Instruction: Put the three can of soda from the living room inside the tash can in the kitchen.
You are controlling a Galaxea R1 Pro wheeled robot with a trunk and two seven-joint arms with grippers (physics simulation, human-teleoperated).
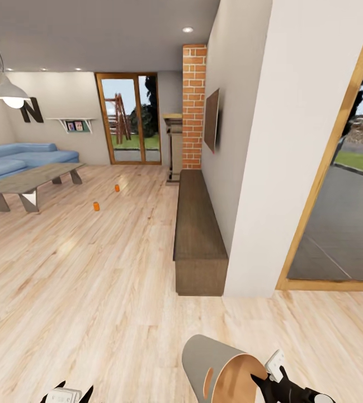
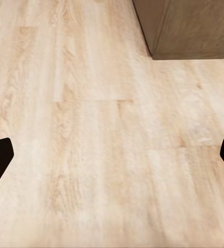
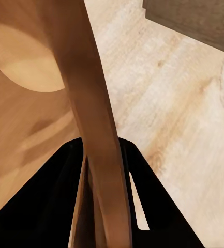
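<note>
Living room floor (image 1: 119, 268) ahead: keep right hand (image 1: 268, 380) pinching tash can (image 1: 220, 369) rim, bin tilted low beside robot, left hand (image 1: 69, 394) spread empty, then roll toward two orange soda cans (image 1: 96, 206) near grey-topped low table (image 1: 33, 179), steering wide of cabinet (image 1: 198, 235).

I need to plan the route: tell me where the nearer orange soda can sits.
In the head view, the nearer orange can stands on the wood floor at left, just right of the low table, with the second orange can beyond it.
</note>
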